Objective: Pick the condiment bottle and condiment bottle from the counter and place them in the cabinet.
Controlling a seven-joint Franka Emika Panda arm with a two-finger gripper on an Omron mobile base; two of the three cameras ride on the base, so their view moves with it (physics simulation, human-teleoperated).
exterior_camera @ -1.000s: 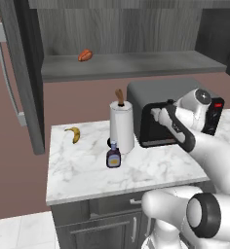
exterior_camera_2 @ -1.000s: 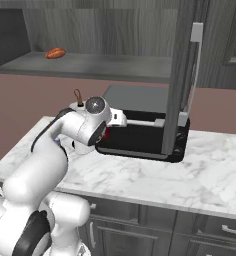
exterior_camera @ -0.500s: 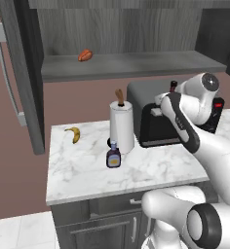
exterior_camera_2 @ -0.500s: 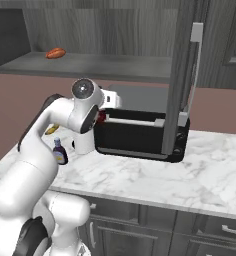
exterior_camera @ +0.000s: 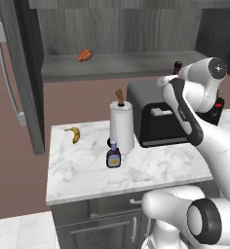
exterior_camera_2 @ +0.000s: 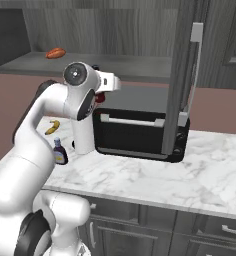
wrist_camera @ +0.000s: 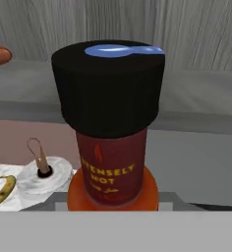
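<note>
Two condiment bottles in play: gripper (exterior_camera_2: pixel 101 93) closing narrowly on the red bottle (wrist_camera: pixel 112 147) (black cap up, upright between the jaws), holding it above the toaster oven (exterior_camera: pixel 161 119), level with the open cabinet (exterior_camera: pixel 122 65) shelf ahead. Far below the jaws, sitting on the counter (exterior_camera: pixel 87 170) beside the paper-towel roll (exterior_camera: pixel 122 125): the purple bottle (exterior_camera: pixel 113 155).

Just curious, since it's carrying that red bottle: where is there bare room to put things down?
The cabinet shelf is bare to the right of the small reddish item. On the counter, the front strip below the purple bottle is free. It is crowded around the paper-towel roll and toaster oven.
</note>
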